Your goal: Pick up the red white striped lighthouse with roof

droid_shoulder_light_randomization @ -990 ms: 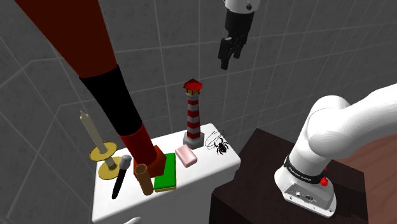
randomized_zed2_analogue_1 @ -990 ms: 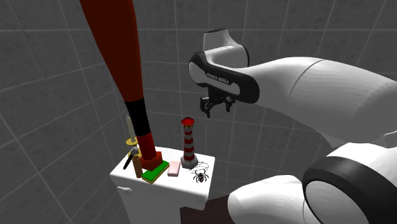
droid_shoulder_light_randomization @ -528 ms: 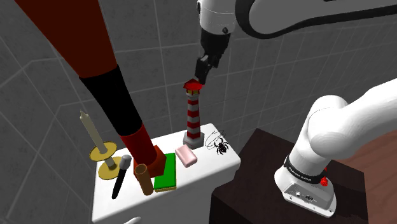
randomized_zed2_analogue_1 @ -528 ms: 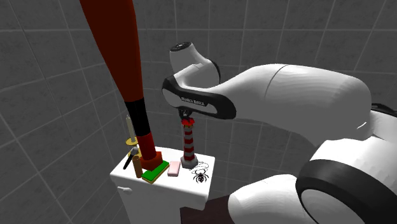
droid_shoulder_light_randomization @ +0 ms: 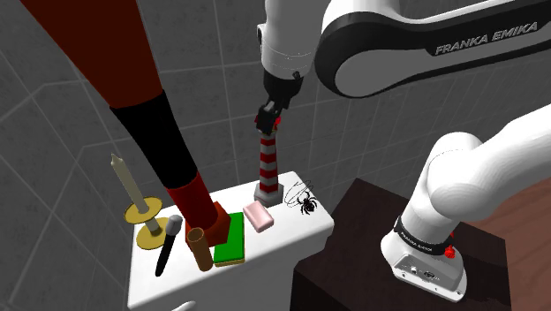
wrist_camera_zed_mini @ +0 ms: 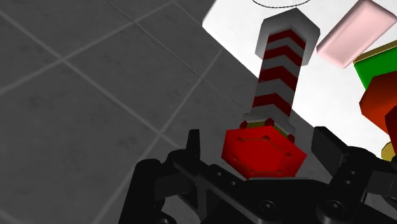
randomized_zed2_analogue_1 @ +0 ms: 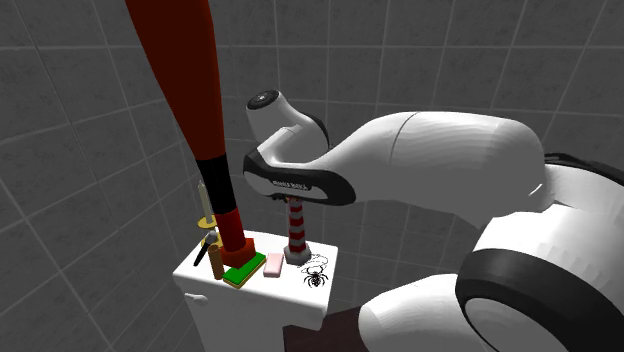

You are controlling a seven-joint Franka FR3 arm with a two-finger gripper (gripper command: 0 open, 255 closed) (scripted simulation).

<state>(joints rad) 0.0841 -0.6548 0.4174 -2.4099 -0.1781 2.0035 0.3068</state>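
Alignment matters most here. My pincer (wrist_camera_zed_mini: pixel 259 137) is spread wide and grips nothing. The red-and-white striped lighthouse (wrist_camera_zed_mini: pixel 278 70) stands upright directly beneath it on the white tank lid (droid_shoulder_light_randomization: pixel 291 228), with its red roof (wrist_camera_zed_mini: pixel 264 154) between my fingertips and a gap on each side.

I judge the faceted roof a poor place to squeeze, since the pads could skate off its slopes. I would sink a little further, straight down, until my fingers flank the striped shaft just under the roof, so that its overhang rests on them as a stop.

The tower is tall on a small base, so I should close evenly and slowly or one finger will push it over. A pink soap (wrist_camera_zed_mini: pixel 353 32) lies just beside the base, beyond my reach. Then I would lift vertically.
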